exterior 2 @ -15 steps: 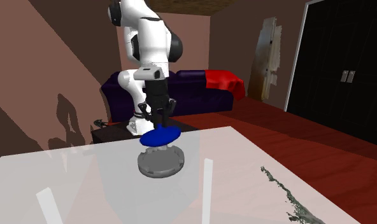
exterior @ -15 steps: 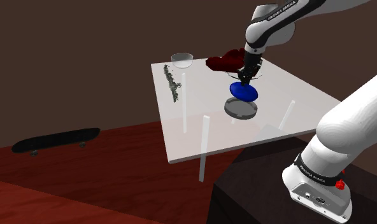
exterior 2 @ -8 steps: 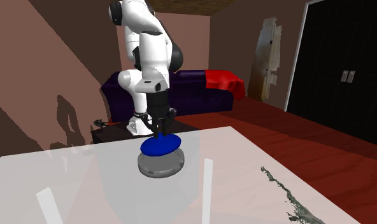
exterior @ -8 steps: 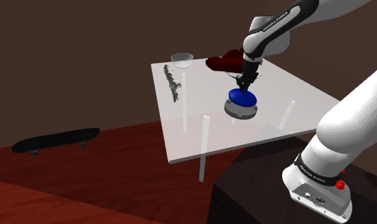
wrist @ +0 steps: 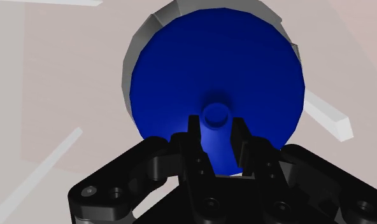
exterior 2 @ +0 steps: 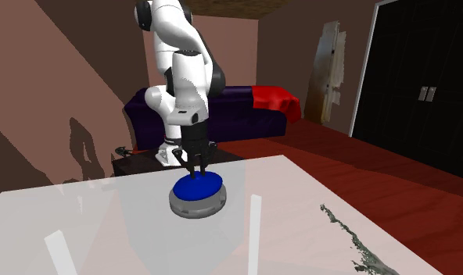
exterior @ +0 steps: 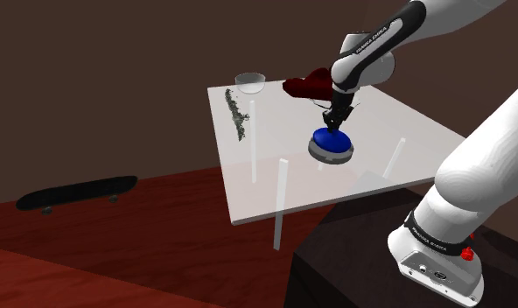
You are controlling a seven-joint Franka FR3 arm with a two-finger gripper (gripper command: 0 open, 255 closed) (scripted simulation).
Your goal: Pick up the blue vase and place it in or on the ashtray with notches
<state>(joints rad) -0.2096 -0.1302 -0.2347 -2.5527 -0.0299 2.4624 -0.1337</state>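
The blue vase (exterior: 333, 139), a flat disc-shaped body with a short thin neck, rests in the round grey notched ashtray (exterior: 332, 154) on the pale table. My gripper (exterior: 333, 125) stands directly above it, shut on the vase's neck. From the second exterior view, the vase (exterior 2: 197, 187) fills the ashtray (exterior 2: 195, 206), with the gripper (exterior 2: 199, 170) at its top. Seen from the wrist, the two black fingers (wrist: 195, 130) clasp the small neck, the gripper (wrist: 216, 127) is centred over the vase (wrist: 181, 76), and the ashtray's rim (wrist: 133, 51) shows around it.
On the table (exterior: 275, 188) a clear bowl (exterior: 249, 83) stands at the far corner, a dark red object (exterior: 308, 85) behind the gripper, and a grey-green sprig (exterior: 238, 114) along one edge. A skateboard (exterior: 76, 192) lies on the floor. A dark sofa (exterior 2: 245, 113) stands behind the arm.
My gripper has come down with the blue vase, which went from hanging tilted above the ashtray to sitting level in it. The fingers stay shut on its neck.
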